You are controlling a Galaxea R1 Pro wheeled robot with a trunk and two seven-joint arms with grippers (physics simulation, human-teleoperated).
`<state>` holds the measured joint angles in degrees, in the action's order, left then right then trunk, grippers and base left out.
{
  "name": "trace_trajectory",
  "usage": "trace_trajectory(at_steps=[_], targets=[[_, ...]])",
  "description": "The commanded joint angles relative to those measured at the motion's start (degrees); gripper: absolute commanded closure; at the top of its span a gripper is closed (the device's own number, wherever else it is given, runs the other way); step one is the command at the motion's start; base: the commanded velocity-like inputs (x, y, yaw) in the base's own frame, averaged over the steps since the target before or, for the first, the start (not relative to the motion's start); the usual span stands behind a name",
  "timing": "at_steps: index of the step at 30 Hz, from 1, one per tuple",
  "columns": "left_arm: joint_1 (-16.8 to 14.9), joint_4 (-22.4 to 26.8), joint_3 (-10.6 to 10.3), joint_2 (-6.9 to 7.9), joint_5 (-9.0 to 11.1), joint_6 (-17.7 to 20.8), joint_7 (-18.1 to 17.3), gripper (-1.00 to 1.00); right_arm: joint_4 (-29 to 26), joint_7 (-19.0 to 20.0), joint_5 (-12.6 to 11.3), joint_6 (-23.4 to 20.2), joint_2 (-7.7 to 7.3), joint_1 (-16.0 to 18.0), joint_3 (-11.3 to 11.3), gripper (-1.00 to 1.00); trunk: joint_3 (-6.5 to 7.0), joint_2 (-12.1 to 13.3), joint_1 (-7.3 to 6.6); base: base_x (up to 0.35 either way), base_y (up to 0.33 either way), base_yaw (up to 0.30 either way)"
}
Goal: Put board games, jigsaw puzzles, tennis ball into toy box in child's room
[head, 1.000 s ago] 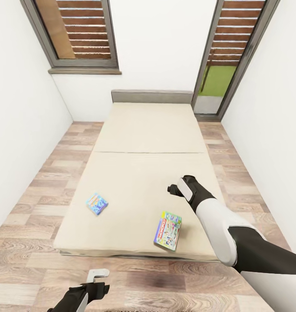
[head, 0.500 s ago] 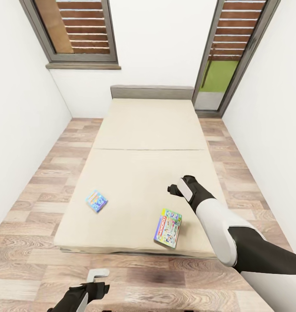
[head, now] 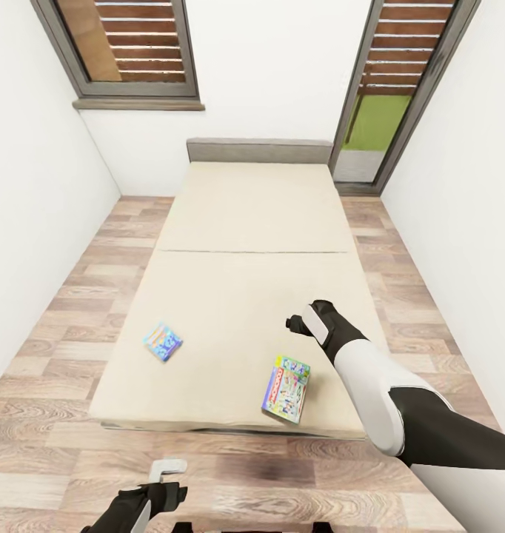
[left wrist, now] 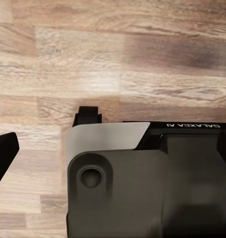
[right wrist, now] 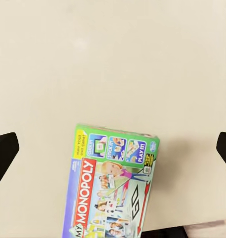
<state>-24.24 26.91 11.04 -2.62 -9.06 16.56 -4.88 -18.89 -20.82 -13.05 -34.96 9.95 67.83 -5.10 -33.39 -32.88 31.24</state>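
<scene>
I look down on a beige bed (head: 245, 296) that fills the middle of a narrow room with white walls and a wood-plank floor (head: 75, 296). On its near part lie two board games, well apart from each other: the Monopoly box (head: 286, 389) near the right corner, close to the near edge of the mattress, and the light-blue box (head: 163, 342) more to the left. Both lie flat on the cover, and nothing lies on top of them or between them. At the far end of the bed I see a grey headboard (head: 258, 150) against the wall, a window with wooden slats (head: 134, 52) to the far left and a glass door (head: 386, 96) to the far right. My right gripper (head: 300, 324) hangs over the bed, a little farther than the Monopoly box and slightly to its right, not touching it. In the right wrist view the Monopoly box (right wrist: 113, 183) lies below the camera, and the two dark fingertips (right wrist: 3, 158) stand far apart at the two edges of the picture, so this claw is spread wide and holds nothing. My left gripper (head: 166, 474) is low over the bare floor in front of the bed (at the near left), well apart from both boxes. From its wrist view I see its housing (left wrist: 147, 183) above the planks, and I cannot tell how its fingers stand.
</scene>
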Motion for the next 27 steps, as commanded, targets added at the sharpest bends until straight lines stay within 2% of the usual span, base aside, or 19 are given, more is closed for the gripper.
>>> trace_trajectory(at_steps=[1,27], targets=[[0.01,0.16,0.48,-0.12,-0.61,0.36,-0.48,-1.00,-0.09,-0.45,-0.49,-0.06,0.05,0.02,-0.27,-1.00,-0.16,-0.06,0.03,0.128,-0.068,0.000],[0.01,0.16,0.50,-0.39,-0.61,0.22,-0.48,-1.00,-0.09,-0.45,-0.40,0.14,0.05,-0.01,-0.26,-1.00,-2.60,-0.06,0.03,0.015,-0.008,0.000]])
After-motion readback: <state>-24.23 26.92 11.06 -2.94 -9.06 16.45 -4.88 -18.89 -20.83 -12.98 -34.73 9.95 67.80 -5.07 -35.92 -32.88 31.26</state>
